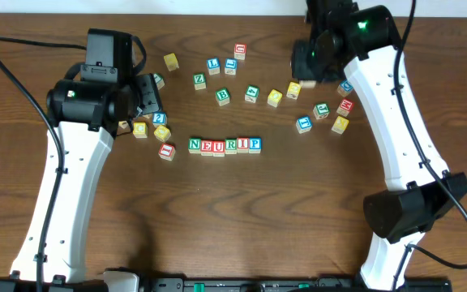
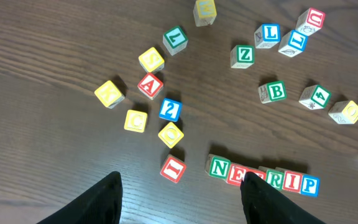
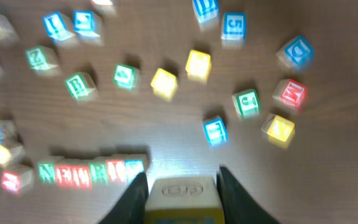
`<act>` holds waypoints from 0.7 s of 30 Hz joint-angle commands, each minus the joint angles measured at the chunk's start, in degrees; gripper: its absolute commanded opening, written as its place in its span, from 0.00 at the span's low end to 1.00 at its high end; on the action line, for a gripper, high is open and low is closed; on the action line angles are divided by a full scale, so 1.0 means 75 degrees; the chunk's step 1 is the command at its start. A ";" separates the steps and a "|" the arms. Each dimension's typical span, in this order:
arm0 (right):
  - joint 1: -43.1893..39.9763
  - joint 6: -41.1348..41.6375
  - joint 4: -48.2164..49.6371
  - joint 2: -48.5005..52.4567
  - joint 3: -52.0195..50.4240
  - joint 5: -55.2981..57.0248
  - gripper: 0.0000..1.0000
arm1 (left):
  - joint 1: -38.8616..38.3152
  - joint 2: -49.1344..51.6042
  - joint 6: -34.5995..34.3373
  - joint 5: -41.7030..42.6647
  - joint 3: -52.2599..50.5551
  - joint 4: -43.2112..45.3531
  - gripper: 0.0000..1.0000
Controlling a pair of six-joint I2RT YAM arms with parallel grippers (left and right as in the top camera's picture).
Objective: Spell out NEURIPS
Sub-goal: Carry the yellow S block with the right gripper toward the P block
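Broadly, the dark wooden table point(image 1: 298, 235) carries everything, with the white left arm point(image 1: 63, 186) rising from the near left and the right arm point(image 1: 396, 138) from the near right. Both reach toward the far half.

The left claw point(image 2: 182, 194) hangs over the left group of blocks with its fingers spread and nothing between them. The right claw point(image 3: 182, 200) hovers at the far right, pinching a pale wooden cube point(image 3: 182, 185) between both fingers. That cube's lower face looks yellowish, and its letter is too blurred to read.

Near the middle of the table lies the row of cubes point(image 1: 224, 145), touching side by side: green N point(image 1: 194, 145), red E point(image 1: 206, 146), U point(image 1: 218, 146), green R point(image 1: 230, 145), red I point(image 1: 242, 144) and blue P point(image 1: 254, 144). The place right of the P is bare wood.

Loose blocks lie scattered beyond. A green Z point(image 1: 199, 79) and green B point(image 1: 223, 96) sit far of the row, while a spare red I block point(image 2: 173, 168) lies just left of the N, apart from it. A blue 2 point(image 2: 169, 109) and red A point(image 2: 149, 84) lie off to the left.
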 commanded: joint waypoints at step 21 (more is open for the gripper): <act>0.1035 0.0353 0.2617 0.0216 -0.4698 -0.0516 0.14 | 0.0026 0.0079 0.0070 -0.0131 0.0035 0.0012 0.60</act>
